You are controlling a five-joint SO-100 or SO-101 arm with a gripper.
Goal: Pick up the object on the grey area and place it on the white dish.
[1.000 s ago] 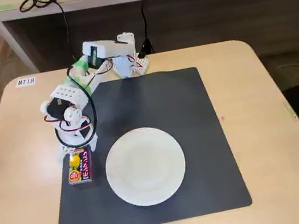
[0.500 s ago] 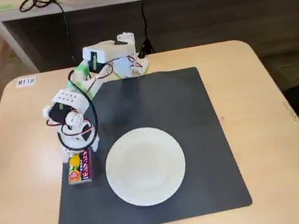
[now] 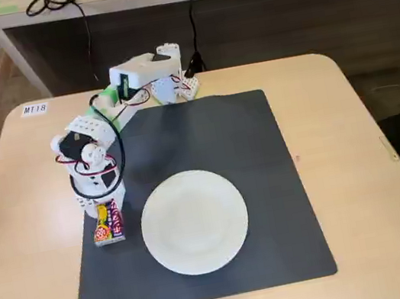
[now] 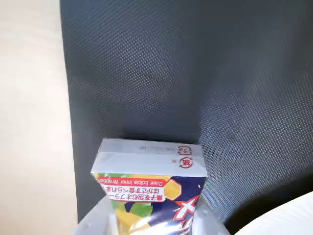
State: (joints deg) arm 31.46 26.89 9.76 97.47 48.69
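The snack packet (image 3: 109,227), pink/purple with yellow and red print, is at the left edge of the dark grey mat (image 3: 205,137). My gripper (image 3: 102,211) points down over it, with the jaws closed against its two sides. In the wrist view the packet (image 4: 146,171) fills the bottom centre between my white fingers (image 4: 85,226), with the mat (image 4: 195,73) behind it. The round white plate (image 3: 194,222) lies empty on the mat just right of the packet. Its rim (image 4: 288,218) shows at the wrist view's bottom right.
The arm's base (image 3: 173,84) stands at the mat's far edge, with cables running up behind it. The beige tabletop (image 3: 373,165) surrounds the mat. A small label (image 3: 34,109) is stuck at the table's far left corner. A bench stands beyond the table.
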